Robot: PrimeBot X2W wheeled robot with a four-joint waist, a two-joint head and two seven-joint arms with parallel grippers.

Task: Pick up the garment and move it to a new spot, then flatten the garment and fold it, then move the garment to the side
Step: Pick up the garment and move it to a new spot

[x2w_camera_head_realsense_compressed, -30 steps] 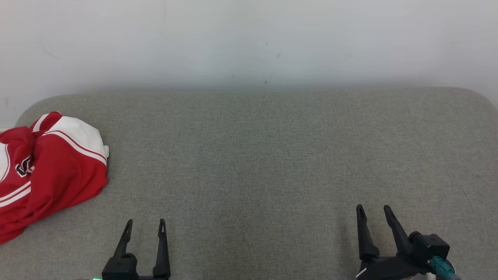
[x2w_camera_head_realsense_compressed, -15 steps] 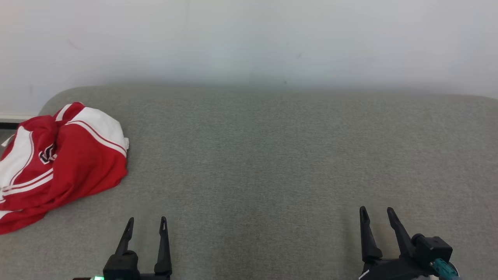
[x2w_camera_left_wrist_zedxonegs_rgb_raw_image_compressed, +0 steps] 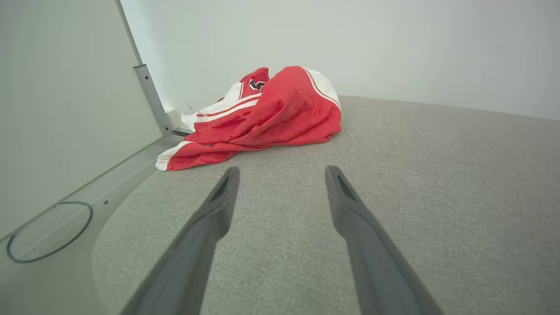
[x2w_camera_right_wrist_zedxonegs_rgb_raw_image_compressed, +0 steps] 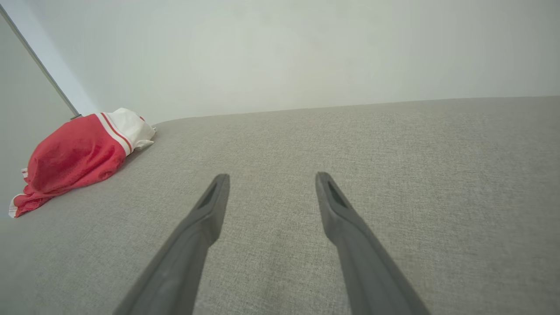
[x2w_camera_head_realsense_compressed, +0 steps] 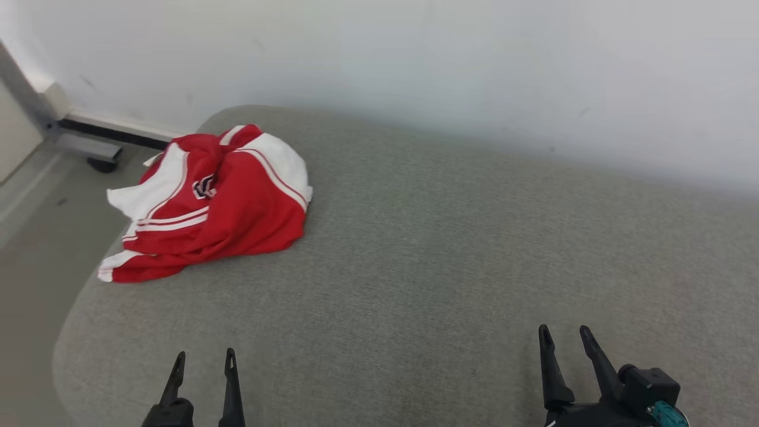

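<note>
- Head view: the garment point(x2w_camera_head_realsense_compressed: 219, 207), a red-and-white jersey, sits in a crumpled heap at the far left corner of the grey cushion point(x2w_camera_head_realsense_compressed: 445, 255). Its lower hem is right at the rounded rim, beside the floor point(x2w_camera_head_realsense_compressed: 29, 249). To me it reads as a loose starting pile, so the pick-up step isn't done yet. The left gripper point(x2w_camera_head_realsense_compressed: 205, 354) and right gripper point(x2w_camera_head_realsense_compressed: 563, 328) both sit low at the near edge with their fingers spread. Neither holds anything, and both are well apart from the cloth.
- Left wrist view: the left gripper point(x2w_camera_left_wrist_zedxonegs_rgb_raw_image_compressed: 282, 170) has its fingers wide apart and empty over bare cushion, touching no cloth. It points pretty much straight at the garment point(x2w_camera_left_wrist_zedxonegs_rgb_raw_image_compressed: 280, 113), which lies ahead of it, so I'd say it's lined up for a reach. There's a thin cable loop point(x2w_camera_left_wrist_zedxonegs_rgb_raw_image_compressed: 48, 236) on the floor off to that view's left.
- Right wrist view: the right gripper point(x2w_camera_right_wrist_zedxonegs_rgb_raw_image_compressed: 272, 176) is just as spread, holds nothing, and aims at plain cushion. The garment point(x2w_camera_right_wrist_zedxonegs_rgb_raw_image_compressed: 74, 157) is way over at that view's left, well apart from it. My bet is the left arm is better placed to grab first.
</note>
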